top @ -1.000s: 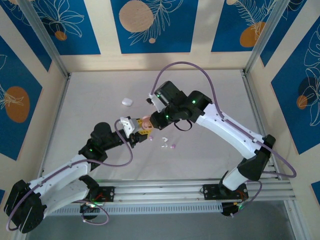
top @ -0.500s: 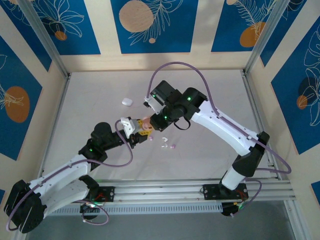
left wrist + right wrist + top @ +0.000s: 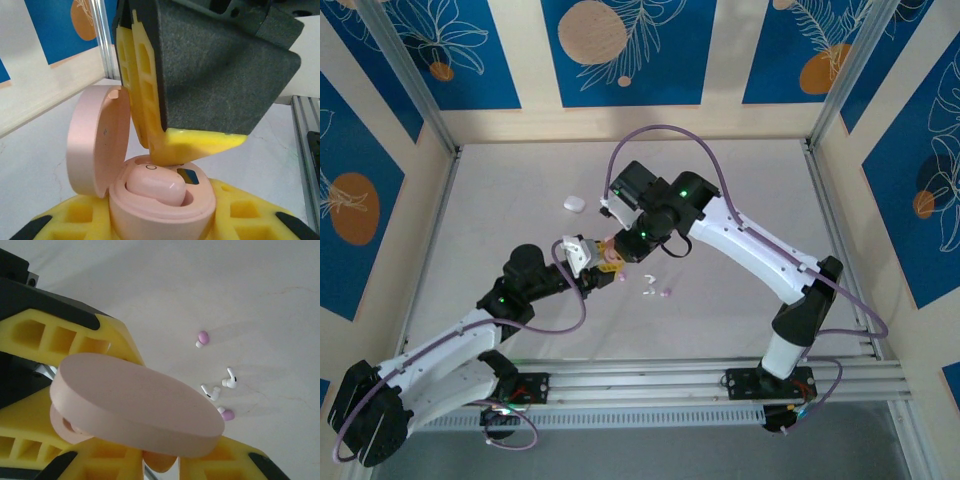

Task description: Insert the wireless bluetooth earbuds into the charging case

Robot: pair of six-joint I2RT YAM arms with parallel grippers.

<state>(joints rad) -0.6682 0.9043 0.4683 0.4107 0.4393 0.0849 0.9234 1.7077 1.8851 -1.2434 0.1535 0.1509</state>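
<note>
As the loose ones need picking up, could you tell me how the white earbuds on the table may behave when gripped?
The white earbuds look glossy and rounded, so they may slip from a pinch. Tiny beside the pink charging case, they are probably very light and could skid across the smooth table if nudged.

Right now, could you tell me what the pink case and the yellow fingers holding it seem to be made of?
Pink case: probably moulded plastic, satin finish; soft highlights, rounded seamless edges. Yellow fingers: likely matte printed plastic, perhaps rubbery; open ribbed cells, no gloss.
</note>
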